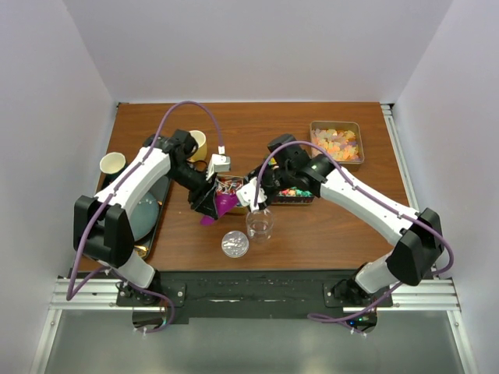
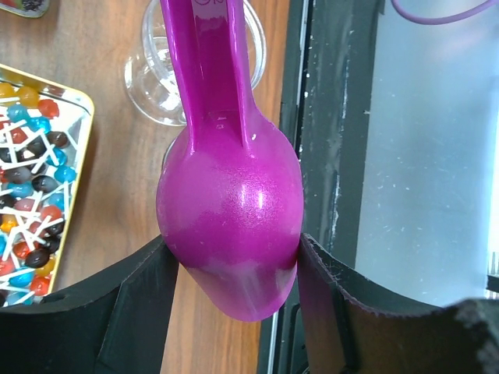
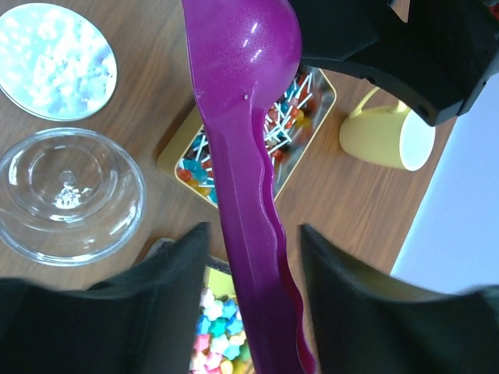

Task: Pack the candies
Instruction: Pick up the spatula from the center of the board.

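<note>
The purple scoop (image 2: 226,156) is being clamped at its bowl by the left gripper (image 2: 234,241). Its handle is being straddled, untouched, by the parted fingers (image 3: 175,296) of the right gripper (image 3: 253,234). The candies (image 1: 337,144), in trays (image 1: 362,142) at centre and upper right of the top view, are being judged light and loose: best scooped, not pinched.

Scoop (image 2: 230,226) glossy magenta-purple. Candies (image 2: 31,195) red, blue, orange, dark brown, with white sticks; tray (image 2: 82,140) gold-rimmed. Corner candies (image 1: 337,142), bench's far right: orange-pink, yellow. Jar (image 3: 66,195) clear. Lid (image 3: 54,58) silvery. Mug (image 3: 386,136) pale yellow. Bench (image 1: 327,234) brown woodgrain. Cable (image 1: 187,104) purple.
</note>
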### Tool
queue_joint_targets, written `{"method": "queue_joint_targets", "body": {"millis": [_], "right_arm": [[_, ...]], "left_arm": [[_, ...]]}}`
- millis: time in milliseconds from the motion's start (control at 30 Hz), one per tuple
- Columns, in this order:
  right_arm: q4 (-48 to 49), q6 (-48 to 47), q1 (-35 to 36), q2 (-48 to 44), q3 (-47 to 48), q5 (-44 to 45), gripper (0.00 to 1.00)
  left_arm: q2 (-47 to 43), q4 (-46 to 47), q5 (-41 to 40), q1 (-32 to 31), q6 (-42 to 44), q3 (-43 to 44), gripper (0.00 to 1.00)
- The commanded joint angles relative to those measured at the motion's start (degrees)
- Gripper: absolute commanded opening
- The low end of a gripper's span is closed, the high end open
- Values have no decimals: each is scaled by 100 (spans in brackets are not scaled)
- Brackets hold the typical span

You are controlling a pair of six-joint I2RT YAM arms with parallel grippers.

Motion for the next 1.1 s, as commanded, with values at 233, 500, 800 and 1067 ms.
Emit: {"method": "queue_joint_targets", "body": {"millis": [233, 500, 800, 1067], "right_arm": [[-179, -396, 46, 44, 333, 67, 0], [-1014, 1694, -972, 430, 1202, -143, 0], [-1770, 4260, -1765, 905, 1845, -1302, 0], [-1445, 5045, -1765, 993, 1933, -1621, 0]], "left_arm": [[309, 212, 302, 94, -295, 546, 51], [-2466, 4964, -1930, 429, -1546, -1725, 83], [-3304, 7086, -2336, 429, -1869, -2705, 76], [-2461, 7246, -1580, 429, -2564, -2345, 62]]}}
